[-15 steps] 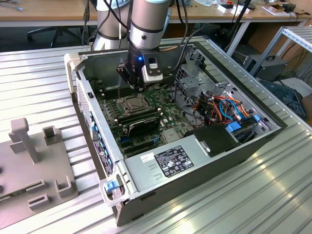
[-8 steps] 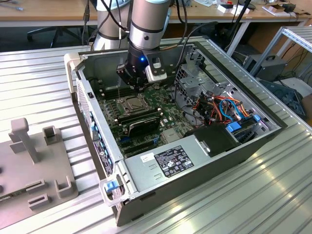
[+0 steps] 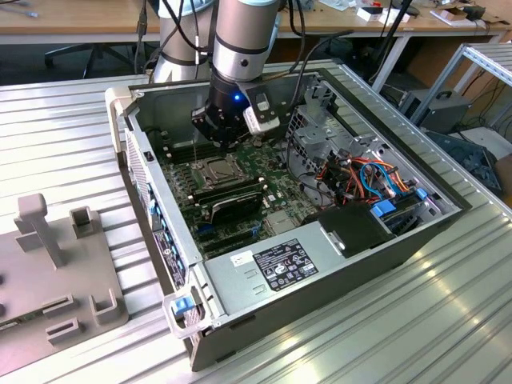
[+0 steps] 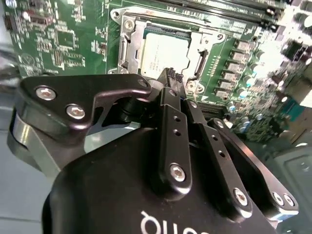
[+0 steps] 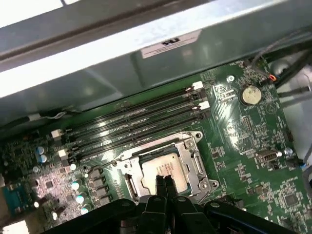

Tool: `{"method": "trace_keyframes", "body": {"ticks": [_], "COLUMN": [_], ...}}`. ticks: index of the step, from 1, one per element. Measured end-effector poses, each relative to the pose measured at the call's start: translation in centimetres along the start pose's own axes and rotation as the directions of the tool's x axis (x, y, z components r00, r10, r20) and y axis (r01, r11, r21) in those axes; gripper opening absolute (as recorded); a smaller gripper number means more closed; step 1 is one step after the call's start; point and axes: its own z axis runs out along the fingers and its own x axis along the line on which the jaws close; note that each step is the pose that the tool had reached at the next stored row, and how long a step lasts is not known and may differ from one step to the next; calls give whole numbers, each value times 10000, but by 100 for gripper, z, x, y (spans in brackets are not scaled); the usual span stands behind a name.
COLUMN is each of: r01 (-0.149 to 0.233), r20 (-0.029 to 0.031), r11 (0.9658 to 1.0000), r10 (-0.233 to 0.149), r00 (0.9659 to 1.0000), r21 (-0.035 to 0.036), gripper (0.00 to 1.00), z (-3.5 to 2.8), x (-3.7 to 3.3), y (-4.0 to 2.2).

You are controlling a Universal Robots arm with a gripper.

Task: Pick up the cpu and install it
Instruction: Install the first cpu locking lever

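In the exterior view we see the arm reaching down into the open computer case (image 3: 448, 210), with the gripper (image 3: 226, 136) low over the green motherboard (image 3: 272, 172), just above the socket (image 3: 218, 170) with its hinged metal frame; a long black card (image 3: 232, 206) lies just beside the socket, on the side nearer the camera, and the power supply (image 3: 276, 268) fills the case's near end. From here we can just make out the chip itself. In the second wrist view we look past the gripper's black body to its fingertips (image 4: 171, 78), which are drawn together with nothing between them, and the cpu (image 4: 163, 51) lies flat inside the socket frame (image 4: 127, 43), its pale silvery face up, just beyond the tips. In the first wrist view the same holds: the two fingers (image 5: 160, 184) meet in a closed pair right at the near edge of the cpu (image 5: 165, 171), which sits seated within the frame (image 5: 192, 163), with the memory slots (image 5: 131, 124) running alongside and a coin battery (image 5: 250, 94) well apart. Whether the tips touch the chip we cannot tell. We judge the chip to be light, thin and rigid, with a smooth lid that offers little grip and delicate contacts beneath, so it is best taken by two opposite edges, kept level, and never pressed hard.
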Motion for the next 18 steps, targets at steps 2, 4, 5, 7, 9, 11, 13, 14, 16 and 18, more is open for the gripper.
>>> {"method": "trace_keyframes", "body": {"ticks": [2, 4, 5, 7, 9, 11, 13, 14, 16, 18], "r01": [379, 804, 982, 1512, 1917, 2286, 2600, 2748, 3069, 3506], "r20": [-8, -17, -20, -31, -40, -47, -53, -57, -62, -69], "r11": [9993, 9968, 9952, 9885, 9815, 9735, 9656, 9615, 9517, 9365], "r10": [-379, -804, -982, -1512, -1917, -2286, -2600, -2748, -3069, -3506], "r00": [9993, 9968, 9952, 9885, 9814, 9735, 9656, 9615, 9517, 9365], "r21": [0, 0, -2, -3, -5, -7, -9, -10, -12, -16], "gripper": [11, 11, 11, 11, 11, 11, 11, 11, 11, 11], "z": [0, 0, 1, 1, 2, 2, 3, 3, 3, 4], "x": [0, 0, 0, 0, 0, 0, 0, 0, 0, 0], "y": [0, 0, 0, 0, 0, 0, 0, 0, 0, 0]}}
